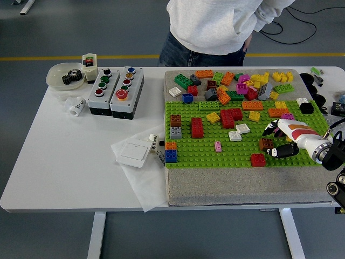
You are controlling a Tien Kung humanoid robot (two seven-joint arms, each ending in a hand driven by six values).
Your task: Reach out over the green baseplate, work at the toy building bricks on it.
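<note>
The green baseplate (199, 148) lies on a grey mat, right of the table's middle, with several bricks pressed onto it. My right hand (271, 142) reaches in from the right edge over the plate's right part. Its black-tipped fingers (267, 130) are spread, with the thumb below and the others above a brown brick (264, 143) on the plate. I see no firm hold on that brick. A red brick (257, 159) sits just below and left of the hand. My left arm is out of view.
Loose bricks (237, 83) are heaped on the mat behind the plate. Two button boxes (116, 90), a bowl of gears (66, 75) and a white switch plate (133, 153) lie to the left. A person (215, 27) stands at the far side.
</note>
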